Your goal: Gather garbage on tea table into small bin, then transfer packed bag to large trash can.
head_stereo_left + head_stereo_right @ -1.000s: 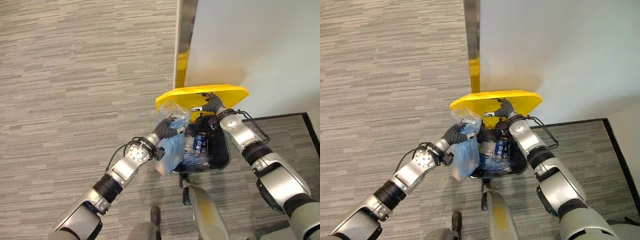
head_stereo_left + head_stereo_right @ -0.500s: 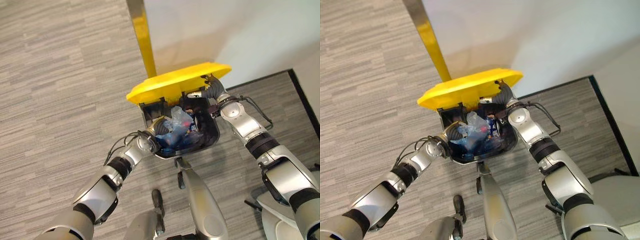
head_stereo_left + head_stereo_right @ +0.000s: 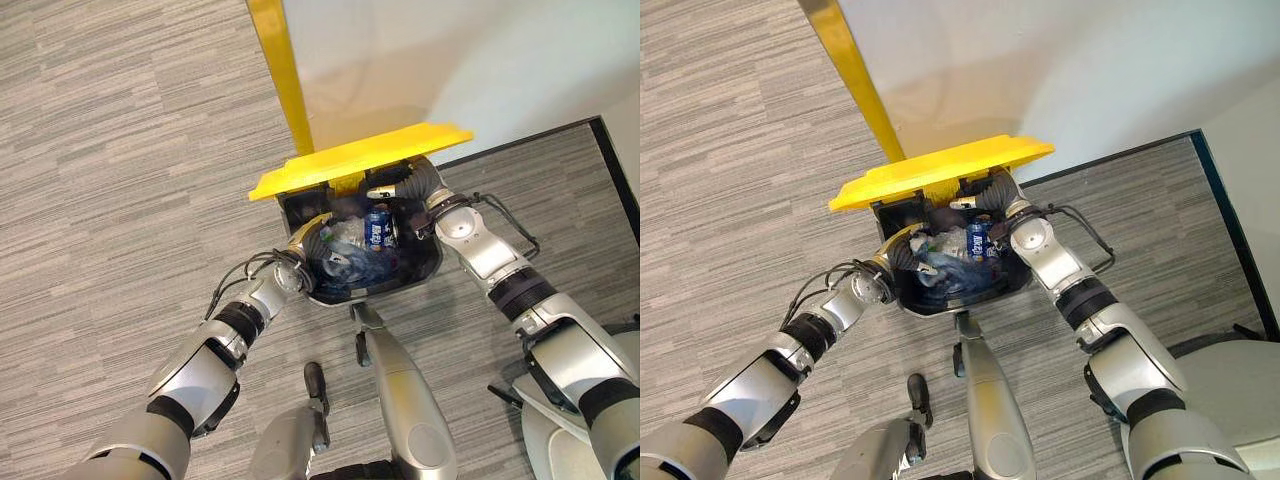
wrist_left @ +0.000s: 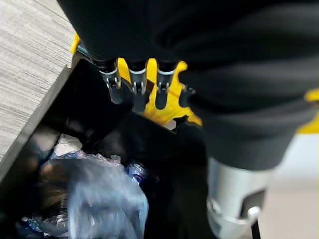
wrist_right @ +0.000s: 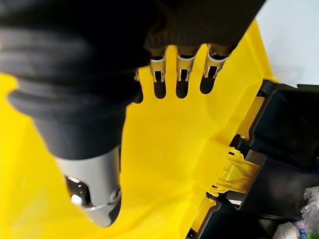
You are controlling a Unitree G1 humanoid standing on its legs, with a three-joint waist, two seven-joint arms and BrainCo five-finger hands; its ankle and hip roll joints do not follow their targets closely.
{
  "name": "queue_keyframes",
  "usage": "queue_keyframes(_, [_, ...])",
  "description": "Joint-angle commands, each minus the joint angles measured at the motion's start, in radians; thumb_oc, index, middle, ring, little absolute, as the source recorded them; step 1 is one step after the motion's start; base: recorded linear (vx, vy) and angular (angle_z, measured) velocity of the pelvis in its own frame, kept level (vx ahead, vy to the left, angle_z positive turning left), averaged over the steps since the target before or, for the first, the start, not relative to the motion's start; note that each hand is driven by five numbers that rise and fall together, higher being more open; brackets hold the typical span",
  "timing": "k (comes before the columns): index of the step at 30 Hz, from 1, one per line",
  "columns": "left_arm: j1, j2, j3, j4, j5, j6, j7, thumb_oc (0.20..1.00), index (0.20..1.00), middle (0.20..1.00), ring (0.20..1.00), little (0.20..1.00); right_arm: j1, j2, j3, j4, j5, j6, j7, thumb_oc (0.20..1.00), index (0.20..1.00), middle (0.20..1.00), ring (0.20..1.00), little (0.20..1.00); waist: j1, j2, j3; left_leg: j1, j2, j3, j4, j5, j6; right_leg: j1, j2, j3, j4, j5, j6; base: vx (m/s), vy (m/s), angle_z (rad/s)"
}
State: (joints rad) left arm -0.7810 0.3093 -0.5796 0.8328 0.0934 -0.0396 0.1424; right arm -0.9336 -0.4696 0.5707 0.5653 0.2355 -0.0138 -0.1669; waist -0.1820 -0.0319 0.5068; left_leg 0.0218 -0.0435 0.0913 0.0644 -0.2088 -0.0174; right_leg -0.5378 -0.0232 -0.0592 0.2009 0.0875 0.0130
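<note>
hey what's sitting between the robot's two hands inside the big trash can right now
In the left eye view, the blue bag of garbage and a blue can lie in the black bin between the left hand and right hand.

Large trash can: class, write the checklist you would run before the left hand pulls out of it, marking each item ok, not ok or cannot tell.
1. Yellow lid raised clear of the opening: ok.
2. Right hand against the lid's underside, fingers straight: ok.
3. Blue bag inside the large trash can: ok.
4. Left hand free of the bag, fingers straight: ok.
5. Bag tied shut: cannot tell.
</note>
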Motion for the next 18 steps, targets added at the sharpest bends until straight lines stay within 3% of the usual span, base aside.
queue_keyframes(1, [0.155,0.041,0.039,-0.127,-0.049,-0.055,0.005,1.000,1.000,1.000,1.000,1.000,0.100,0.031,-0.063,-0.079,-0.018,-0.070,0.003,1.000,1.000,1.000,1.000,1.000,0.031,-0.044,-0.122,0.022,-0.047,-0.008,0.129,-0.172,0.012,-0.027,-0.097,-0.046,-0.134,0.144,0.165,-0.06,-0.003,0.00])
queue_keyframes(13, [0.585,0.159,0.340,-0.305,-0.166,-0.069,-0.065,1.000,1.000,1.000,1.000,1.000,0.477,0.032,-0.244,-0.221,-0.098,-0.052,0.091,1.000,1.000,1.000,1.000,1.000,0.102,-0.090,-0.157,0.062,-0.079,-0.013,0.230,-0.212,0.047,0.106,-0.144,-0.075,-0.191,0.178,0.189,-0.07,0.017,0.05])
queue_keyframes(16, [0.689,0.175,0.430,-0.310,-0.184,-0.066,-0.079,1.000,1.000,1.000,1.000,1.000,0.579,0.033,-0.295,-0.235,-0.114,-0.052,0.111,1.000,1.000,1.000,1.000,1.000,0.116,-0.095,-0.159,0.053,-0.097,-0.012,0.259,-0.206,0.059,0.135,-0.153,-0.093,-0.212,0.182,0.199,-0.11,0.069,-0.04])
queue_keyframes(18, [0.771,0.185,0.512,-0.315,-0.199,-0.063,-0.094,1.000,1.000,1.000,1.000,1.000,0.668,0.024,-0.340,-0.231,-0.142,-0.043,0.133,1.000,1.000,1.000,1.000,1.000,0.120,-0.090,-0.179,0.062,-0.103,-0.014,0.227,-0.173,0.067,0.139,-0.158,-0.109,-0.207,0.173,0.204,-0.11,0.101,-0.22])
